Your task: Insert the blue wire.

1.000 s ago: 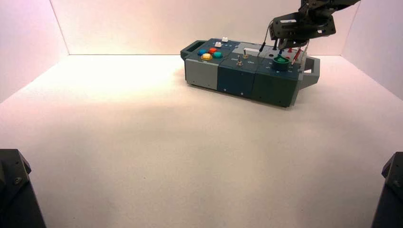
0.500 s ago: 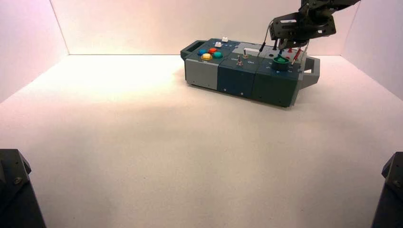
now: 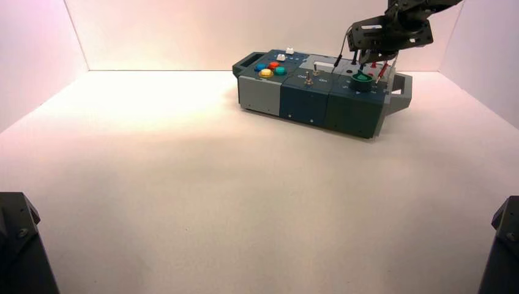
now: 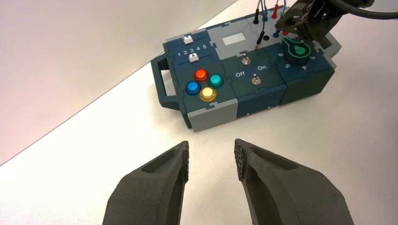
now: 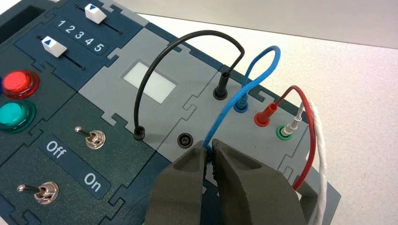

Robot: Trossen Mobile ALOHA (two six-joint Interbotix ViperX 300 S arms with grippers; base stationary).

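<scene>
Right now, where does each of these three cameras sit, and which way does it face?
High view: above and behind, looking down at the box; right gripper over its far end.
Left wrist view: on the idle left gripper, jaws open, facing the box from afar.
Right wrist view: on the right gripper, jaws pinching the blue wire.
All three show the box.

Blue wire (image 5: 261,62) arched, one plug socketed, other end pinched.
</scene>
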